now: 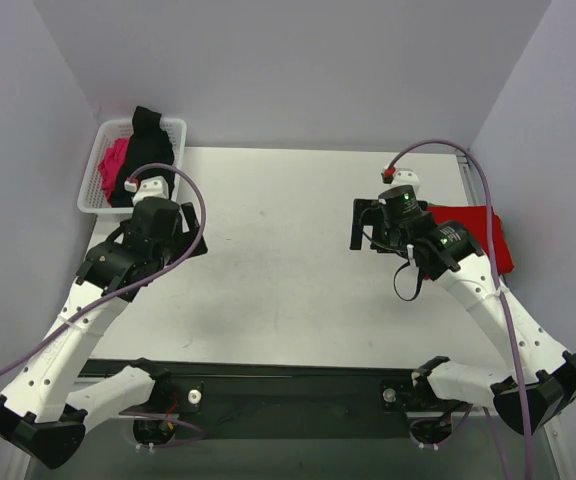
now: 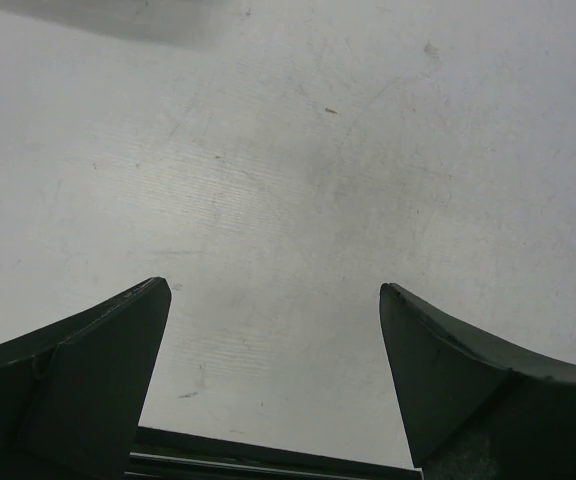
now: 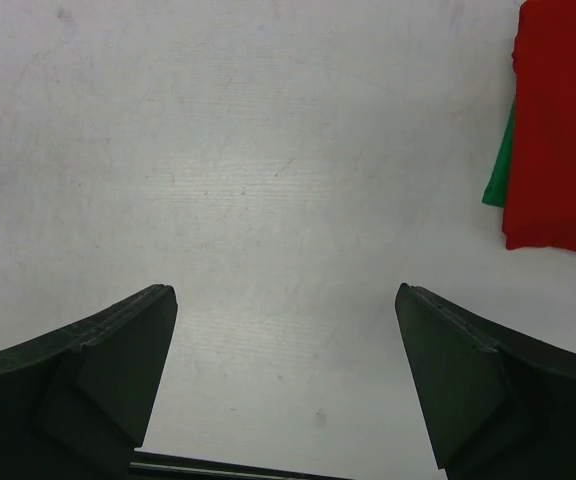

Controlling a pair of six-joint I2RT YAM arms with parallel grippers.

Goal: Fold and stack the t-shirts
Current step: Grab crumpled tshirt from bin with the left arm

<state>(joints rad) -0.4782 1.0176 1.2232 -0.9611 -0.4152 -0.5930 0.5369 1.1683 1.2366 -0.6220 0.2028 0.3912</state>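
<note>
Basket (image 1: pixel 92 196) holds black t-shirt (image 1: pixel 154 142), pink t-shirt (image 1: pixel 116 166) (both bunched).

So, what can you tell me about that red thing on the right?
A bright red t-shirt, soft cloth, folded into a flat block. It lies on the white table at its right edge, partly hidden from above by the right arm. A green strip peeks out along one side. Nothing grips it.

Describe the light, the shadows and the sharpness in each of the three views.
Top external view: soft, even light, no glare on the table, all sharp. Left wrist view: a grey shadow in the top left corner, scratches in focus. Right wrist view: brighter middle, the red t-shirt cut by the edge.
</note>
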